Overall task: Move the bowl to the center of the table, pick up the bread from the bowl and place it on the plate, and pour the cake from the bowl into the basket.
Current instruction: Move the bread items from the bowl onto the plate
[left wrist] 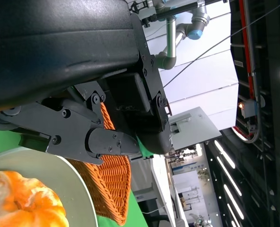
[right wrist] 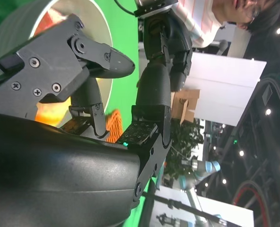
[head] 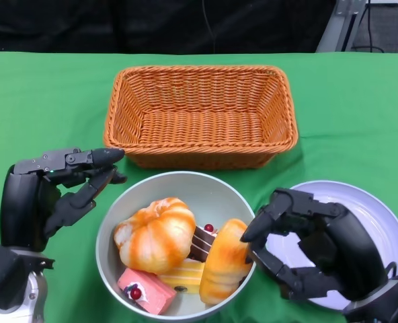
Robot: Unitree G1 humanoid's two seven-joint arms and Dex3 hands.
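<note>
Green cloth covers the table (head: 44, 94); dark backdrop behind it. Bowl (head: 202, 185) sits mid-table, just in front of the wicker basket (head: 200, 114), rim nearly meeting the basket's front wall. White plate (head: 380, 222) lies just right of the bowl, partly under the right hand.

In the bowl: a big orange-white bread roll (head: 157, 232) on the left side, a second orange bread (head: 224, 261) leaning on the right rim, and between and in front of them cake pieces, chocolate (head: 203, 242), yellow (head: 182, 274) and pink (head: 147, 291).

Right hand (head: 306, 249) is at the bowl's right rim, fingers (head: 259, 225) curled toward the leaning bread, tips touching or almost touching it. No grip yet; it has not closed on it. Left hand (head: 58, 192) hovers just left of the bowl, fingers apart, holding nothing.

Risks, my judgement:
- fingers press the bread against the rim, so the bowl tips or slides toward the left hand
- shallow pinch on a rounded, soft-looking loaf, so it slips back onto the cake
- lifting may drag the chocolate piece up with it
- the plate is under the right hand, so the wrist could nudge it
</note>
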